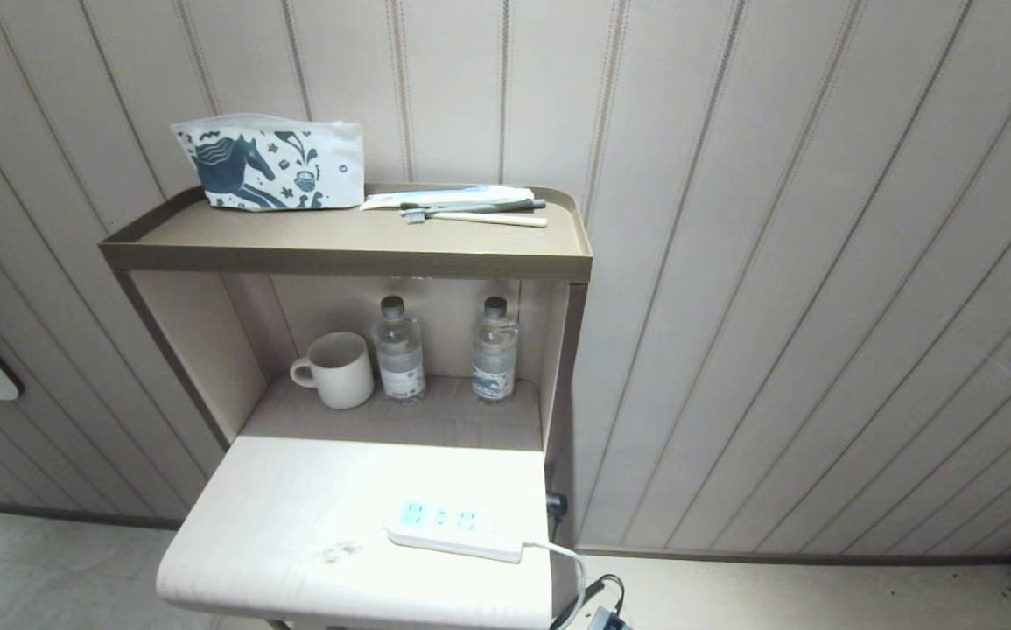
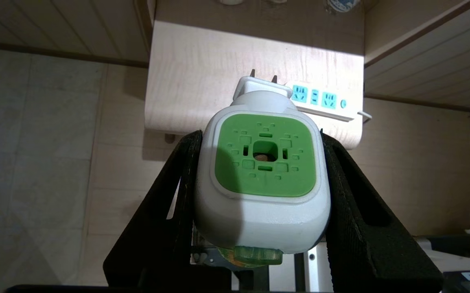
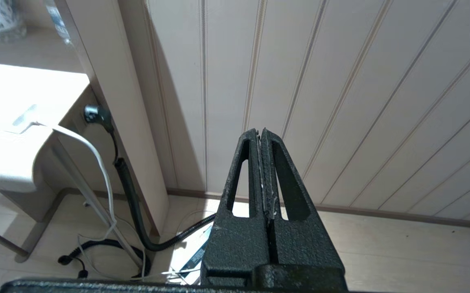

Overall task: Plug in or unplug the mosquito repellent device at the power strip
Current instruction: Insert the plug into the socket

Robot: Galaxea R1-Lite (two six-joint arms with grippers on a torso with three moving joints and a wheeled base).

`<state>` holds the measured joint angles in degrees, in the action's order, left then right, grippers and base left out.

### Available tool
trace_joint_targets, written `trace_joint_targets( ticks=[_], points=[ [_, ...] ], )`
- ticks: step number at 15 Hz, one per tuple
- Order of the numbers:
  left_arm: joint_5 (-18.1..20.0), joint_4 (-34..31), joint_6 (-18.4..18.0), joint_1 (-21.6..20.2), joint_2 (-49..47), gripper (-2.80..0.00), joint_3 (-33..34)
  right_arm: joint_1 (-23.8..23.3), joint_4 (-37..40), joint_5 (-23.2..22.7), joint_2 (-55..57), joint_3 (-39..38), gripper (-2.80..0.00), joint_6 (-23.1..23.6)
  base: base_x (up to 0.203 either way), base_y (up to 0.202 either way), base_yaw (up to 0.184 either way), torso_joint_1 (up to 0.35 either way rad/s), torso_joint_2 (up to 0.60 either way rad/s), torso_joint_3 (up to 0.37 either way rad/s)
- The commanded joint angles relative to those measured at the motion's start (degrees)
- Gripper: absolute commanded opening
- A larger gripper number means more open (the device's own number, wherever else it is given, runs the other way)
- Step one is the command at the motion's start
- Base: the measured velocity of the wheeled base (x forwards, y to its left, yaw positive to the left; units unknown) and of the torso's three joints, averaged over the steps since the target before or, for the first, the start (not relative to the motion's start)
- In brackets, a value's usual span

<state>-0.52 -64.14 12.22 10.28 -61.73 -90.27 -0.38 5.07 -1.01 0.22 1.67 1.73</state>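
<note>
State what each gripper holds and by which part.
The left gripper grips the mosquito repellent device by the two sides of its white head. The right gripper holds nothing.

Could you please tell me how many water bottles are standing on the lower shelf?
2: one water bottle beside the mug, the other water bottle nearer the shelf's right wall.

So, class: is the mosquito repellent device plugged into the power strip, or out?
Out: the left end effector holds the mosquito repellent device, prongs bare, short of the power strip.
</note>
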Motion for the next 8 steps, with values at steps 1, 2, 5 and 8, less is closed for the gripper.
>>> trace_joint_targets(
  ticks=[1,2,5,8],
  points=[
    [0.0,-0.3,0.1,0.0,-0.1,-2.80,0.2,0.0,0.0,0.0,0.0,0.0,-2.80,0.0,0.000,0.000,0.000,0.295,-0.62,-0.320],
    [-0.1,-0.3,0.1,0.0,-0.1,-2.80,0.3,0.0,0.0,0.0,0.0,0.0,-2.80,0.0,0.000,0.000,0.000,0.233,-0.48,-0.249],
    [-0.1,-0.2,0.1,0.0,0.0,-2.80,0.2,0.0,0.0,0.0,0.0,0.0,-2.80,0.0,0.000,0.000,0.000,0.181,-0.39,-0.205],
    [0.0,0.1,0.1,0.0,-0.1,-2.80,0.3,0.0,0.0,0.0,0.0,0.0,-2.80,0.0,0.000,0.000,0.000,0.168,-0.35,-0.183]
  ],
)
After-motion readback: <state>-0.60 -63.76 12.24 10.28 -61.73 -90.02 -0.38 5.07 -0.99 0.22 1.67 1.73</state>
